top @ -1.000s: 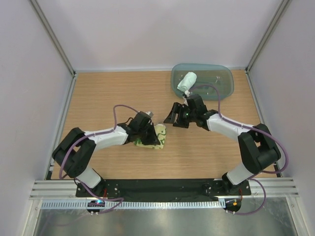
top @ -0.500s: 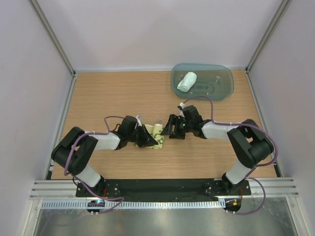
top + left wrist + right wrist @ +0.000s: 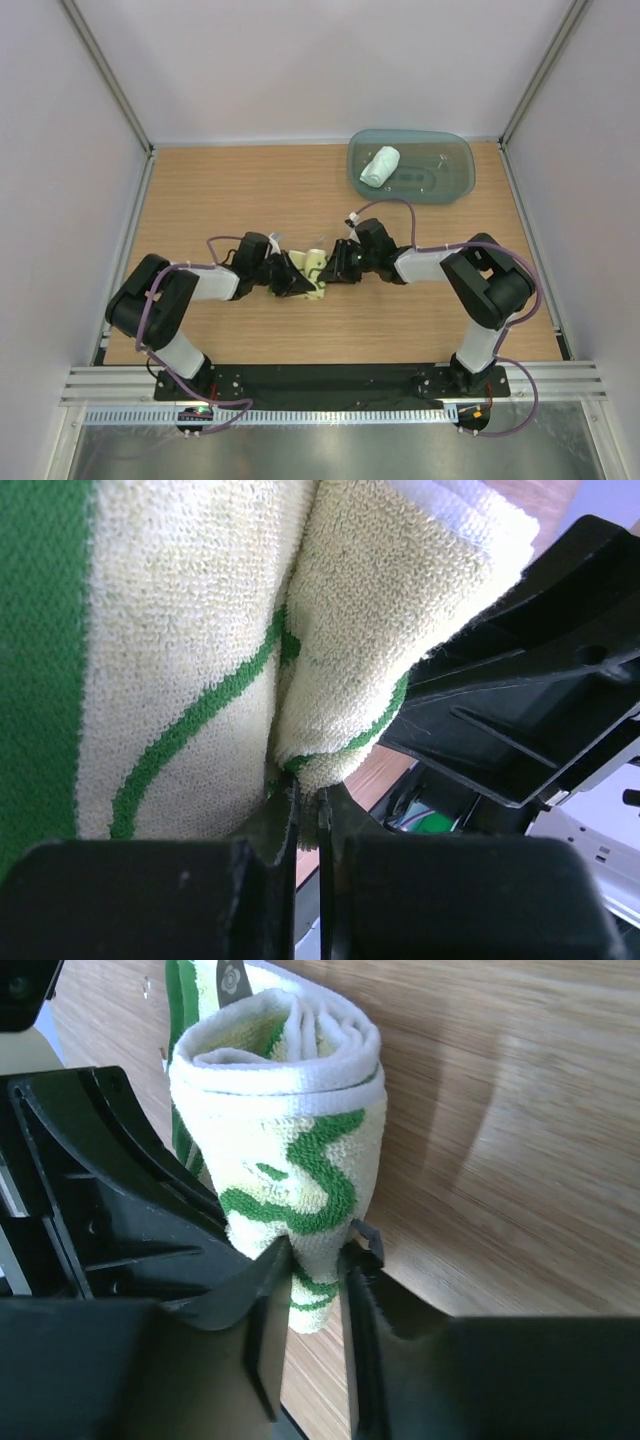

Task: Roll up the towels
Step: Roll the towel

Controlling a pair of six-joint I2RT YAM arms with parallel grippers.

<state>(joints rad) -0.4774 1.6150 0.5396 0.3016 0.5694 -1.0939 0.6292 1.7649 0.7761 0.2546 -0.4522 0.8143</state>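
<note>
A pale yellow towel (image 3: 314, 271) with green line drawings lies rolled up on the wooden table, between both grippers. My left gripper (image 3: 296, 281) is shut on a fold at the roll's left side; in the left wrist view the towel (image 3: 200, 660) fills the frame and the gripper (image 3: 308, 798) pinches its lower edge. My right gripper (image 3: 336, 267) clamps the roll's other end; in the right wrist view the towel (image 3: 290, 1130) stands rolled with its narrow end squeezed in the gripper (image 3: 317, 1252). A plain pale towel (image 3: 380, 165) lies rolled in the tray.
The translucent teal tray (image 3: 440, 185) sits at the back right of the table. White walls and metal posts close in the table on three sides. The arms' black base rail (image 3: 320, 382) runs along the near edge.
My right arm has moved a little left and down from just beside the yellow towel and closed on its end. My left gripper has shifted slightly left with the towel, which is more tightly rolled.
</note>
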